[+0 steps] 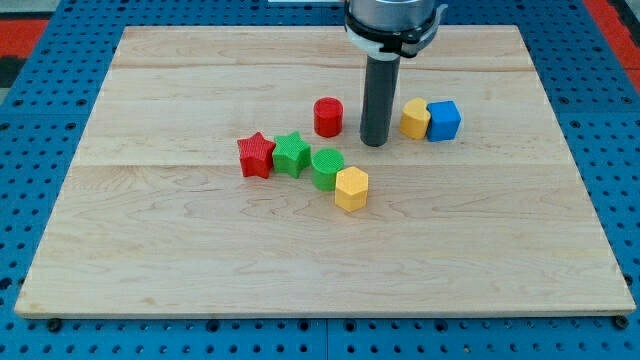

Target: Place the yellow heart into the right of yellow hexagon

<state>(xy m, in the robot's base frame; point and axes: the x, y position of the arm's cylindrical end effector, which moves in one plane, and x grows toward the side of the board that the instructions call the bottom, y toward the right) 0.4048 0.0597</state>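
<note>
The yellow heart [415, 118] lies right of the board's middle, touching a blue cube [444, 120] on its right. The yellow hexagon [351, 188] lies lower, near the middle, touching a green cylinder [327, 167] at its upper left. My tip [374, 143] rests on the board just left of the yellow heart, a small gap apart, and above the yellow hexagon.
A red cylinder [327, 116] stands left of my tip. A green star [291, 153] and a red star [256, 155] lie in a row left of the green cylinder. The wooden board [150, 260] sits on a blue pegboard.
</note>
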